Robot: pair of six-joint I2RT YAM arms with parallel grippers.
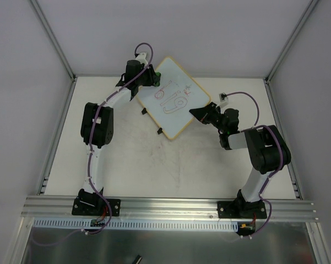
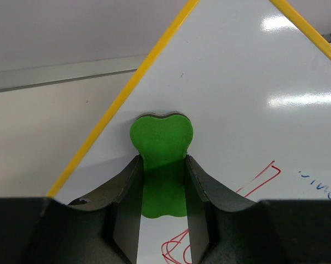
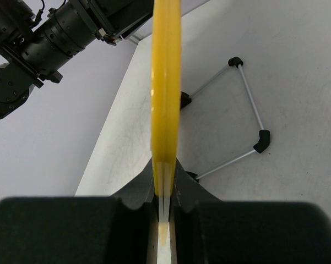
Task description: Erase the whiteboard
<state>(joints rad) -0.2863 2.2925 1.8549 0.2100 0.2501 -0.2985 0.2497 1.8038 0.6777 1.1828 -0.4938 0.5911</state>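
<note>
The whiteboard (image 1: 176,107) lies turned like a diamond at the back middle of the table, with red and blue marker drawings (image 1: 173,100) on it. My left gripper (image 1: 156,82) is over its far left corner, shut on a green eraser (image 2: 161,144) that rests flat on the white surface (image 2: 237,93). Red lines (image 2: 260,179) and blue marks (image 2: 315,184) show just right of the eraser. My right gripper (image 1: 198,113) is shut on the board's right edge; in the right wrist view the yellow frame (image 3: 166,82) runs edge-on between its fingers (image 3: 165,179).
Two black corners of the stand under the board stick out past the board's lower left edge. A thin wire stand with black corners (image 3: 248,110) shows under the board. The left arm (image 3: 49,33) reaches in beyond the frame. Enclosure walls and an aluminium rail (image 1: 165,206) bound the table.
</note>
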